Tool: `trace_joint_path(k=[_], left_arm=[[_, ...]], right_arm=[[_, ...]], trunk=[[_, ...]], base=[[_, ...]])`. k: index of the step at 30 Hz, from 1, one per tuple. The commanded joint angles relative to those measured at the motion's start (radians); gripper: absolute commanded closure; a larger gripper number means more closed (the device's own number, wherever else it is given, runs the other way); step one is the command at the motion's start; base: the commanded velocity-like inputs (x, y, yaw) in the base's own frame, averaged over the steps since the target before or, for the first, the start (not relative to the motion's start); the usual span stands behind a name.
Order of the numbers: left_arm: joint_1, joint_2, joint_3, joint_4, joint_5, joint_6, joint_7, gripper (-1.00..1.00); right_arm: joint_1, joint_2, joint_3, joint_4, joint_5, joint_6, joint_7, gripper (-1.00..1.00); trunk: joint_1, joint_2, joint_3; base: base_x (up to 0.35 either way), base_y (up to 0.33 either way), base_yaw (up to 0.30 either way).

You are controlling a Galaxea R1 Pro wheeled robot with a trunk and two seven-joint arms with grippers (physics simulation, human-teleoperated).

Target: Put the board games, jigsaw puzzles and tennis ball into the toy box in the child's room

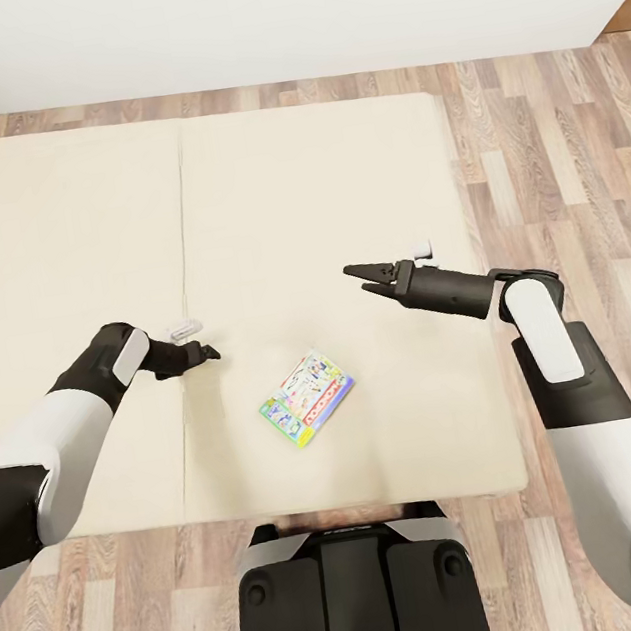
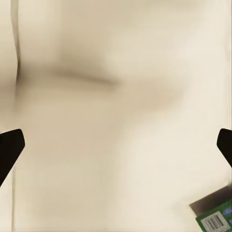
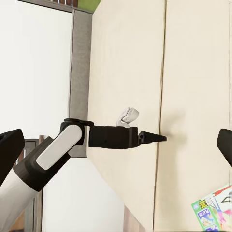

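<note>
One board game [image 1: 307, 399] lies flat on the bed [image 1: 72, 241], near edge, roughly centred in front of the base, rotated diagonal; green edge, white-and-red printed lid, barcode corner just catching the left wrist view [image 2: 215, 220]. Judgement: thin cardboard box, light, stiff enough across the lid but edges will crush if pinched hard; glossy print likely slick. It sits flush on a soft beige mattress, so no gap under it. I'd press a finger down beside a long edge to let the mattress give, then pinch across the thickness at an edge, or across the narrow width if the jaws span it. Left gripper [image 1: 203, 352] hovers over the mattress seam, left of the box, jaws wide apart in its wrist view, holding nothing. Right gripper [image 1: 363, 279] is further away and to the right of the box, jaws parted, empty. Mattress is matte, two panels with a seam; wood plank floor [image 1: 553, 148] to the right.
</note>
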State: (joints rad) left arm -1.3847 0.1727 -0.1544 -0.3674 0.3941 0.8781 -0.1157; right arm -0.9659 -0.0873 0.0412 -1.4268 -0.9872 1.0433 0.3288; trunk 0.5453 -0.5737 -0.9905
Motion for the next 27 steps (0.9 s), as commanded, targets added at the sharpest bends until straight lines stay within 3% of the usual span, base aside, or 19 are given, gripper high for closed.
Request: trace_joint_path(k=[1,27], left_arm=[[0.000,0.001,-0.005,-0.001,-0.004,0.002,-0.007,-1.00],[0.000,0.001,-0.005,-0.001,-0.004,0.002,-0.007,-1.00]], right_arm=[[-0.001,-0.001,0.000,0.000,0.010,0.001,0.010,-1.00],[-0.001,0.000,0.000,0.000,0.009,0.003,-0.017,-1.00]], trunk=[[0.000,-0.001,-0.001],[0.000,-0.001,0.004]], base=[[0.000,-0.135,0.000],[0.000,-0.097,-0.030]])
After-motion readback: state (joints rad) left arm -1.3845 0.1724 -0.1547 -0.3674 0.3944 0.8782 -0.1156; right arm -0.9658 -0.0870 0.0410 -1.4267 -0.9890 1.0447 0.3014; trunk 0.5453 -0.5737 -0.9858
